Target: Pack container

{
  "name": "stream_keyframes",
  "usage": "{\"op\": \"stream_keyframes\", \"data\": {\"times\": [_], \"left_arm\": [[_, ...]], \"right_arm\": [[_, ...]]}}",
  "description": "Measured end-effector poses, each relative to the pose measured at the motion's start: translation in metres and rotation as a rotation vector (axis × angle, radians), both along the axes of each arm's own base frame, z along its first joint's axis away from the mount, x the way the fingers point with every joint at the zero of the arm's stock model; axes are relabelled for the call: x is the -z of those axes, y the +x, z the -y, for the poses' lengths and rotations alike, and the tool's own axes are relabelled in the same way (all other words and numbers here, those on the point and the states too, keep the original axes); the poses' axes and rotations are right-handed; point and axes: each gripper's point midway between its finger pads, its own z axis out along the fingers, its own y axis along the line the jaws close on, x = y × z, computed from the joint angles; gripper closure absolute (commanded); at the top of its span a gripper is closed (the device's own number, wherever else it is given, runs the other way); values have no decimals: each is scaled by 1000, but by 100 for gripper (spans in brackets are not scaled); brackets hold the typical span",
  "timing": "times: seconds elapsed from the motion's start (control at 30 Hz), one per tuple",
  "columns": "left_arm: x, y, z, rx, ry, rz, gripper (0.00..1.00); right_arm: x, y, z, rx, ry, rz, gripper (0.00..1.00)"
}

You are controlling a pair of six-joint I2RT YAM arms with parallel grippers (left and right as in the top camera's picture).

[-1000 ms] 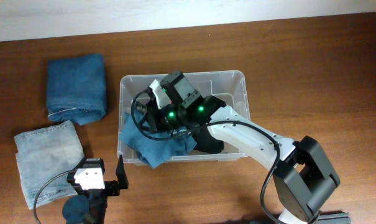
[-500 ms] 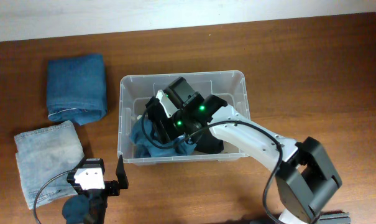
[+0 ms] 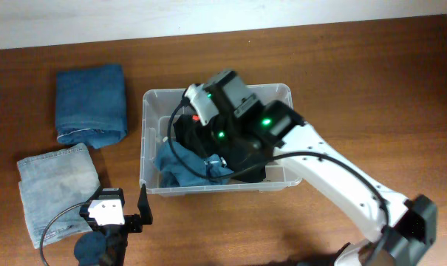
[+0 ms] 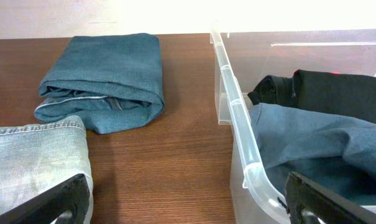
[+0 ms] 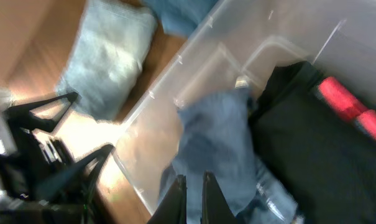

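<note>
The clear plastic container (image 3: 148, 103) stands mid-table. Inside it lie a crumpled blue denim garment (image 3: 180, 167) at the front left and a black garment (image 3: 247, 159) beside it. Both also show in the left wrist view, the blue one (image 4: 312, 140) and the black one (image 4: 337, 87). My right arm (image 3: 282, 129) reaches over the container. In the right wrist view my right gripper (image 5: 194, 193) hovers above the blue garment (image 5: 215, 134) with its fingers nearly together and nothing between them. My left gripper (image 4: 188, 202) is open and empty, low over the table left of the container's rim (image 4: 237, 118).
A folded dark blue pair of jeans (image 3: 91, 103) lies at the far left, also in the left wrist view (image 4: 107, 81). A folded pale blue pair of jeans (image 3: 57, 188) lies at the front left, next to my left gripper (image 3: 123, 214).
My right gripper has let go of the blue garment, which now lies in the container. The right arm has risen and drawn back to the right. The left arm has not moved.
</note>
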Motion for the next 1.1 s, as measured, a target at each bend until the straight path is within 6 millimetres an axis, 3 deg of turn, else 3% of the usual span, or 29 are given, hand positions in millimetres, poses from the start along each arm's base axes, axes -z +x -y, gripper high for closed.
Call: {"op": "stream_keyframes", "data": {"times": [0.1,0.23,0.37,0.43,0.53,0.63,0.77,0.87,0.97,1.03,1.1], "left_arm": [[0,0,0,0,0,0,0],[0,0,0,0,0,0,0],[0,0,0,0,0,0,0],[0,0,0,0,0,0,0],[0,0,0,0,0,0,0],[0,0,0,0,0,0,0],[0,0,0,0,0,0,0],[0,0,0,0,0,0,0],[0,0,0,0,0,0,0],[0,0,0,0,0,0,0],[0,0,0,0,0,0,0]], "right_arm": [[39,-9,-6,-23,-58,-73,96],[108,-23,-10,-52,-168,-200,96],[156,-35,-17,-82,-234,-287,96],[170,-37,-21,-92,-238,-316,93],[177,-38,-22,-97,-237,-332,86],[172,-36,-24,-101,-221,-329,67],[142,-20,-31,-99,-167,-272,42],[82,4,-36,-85,-68,-144,36],[15,21,-26,-45,25,-28,32],[-31,32,-6,13,77,42,25],[-94,49,57,185,142,123,15]]}}
